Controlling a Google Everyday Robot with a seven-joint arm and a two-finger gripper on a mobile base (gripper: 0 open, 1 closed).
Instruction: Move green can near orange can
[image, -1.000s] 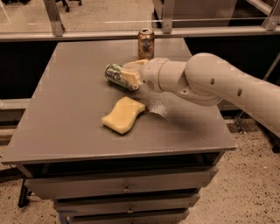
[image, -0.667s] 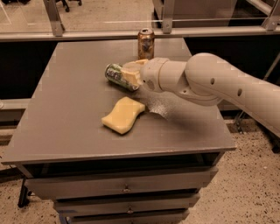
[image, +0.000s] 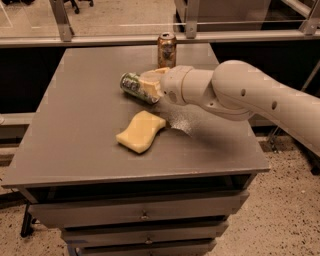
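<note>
Camera view shows the gripper at upper centre, its fingers opening to release the tilted green can, already near the upright orange can.

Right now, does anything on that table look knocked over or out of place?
The green can lies sideways instead of upright, being released by the gripper just in front of the orange can, which stands upright at the far edge of the table. The yellow sponge lies flat nearby.
</note>
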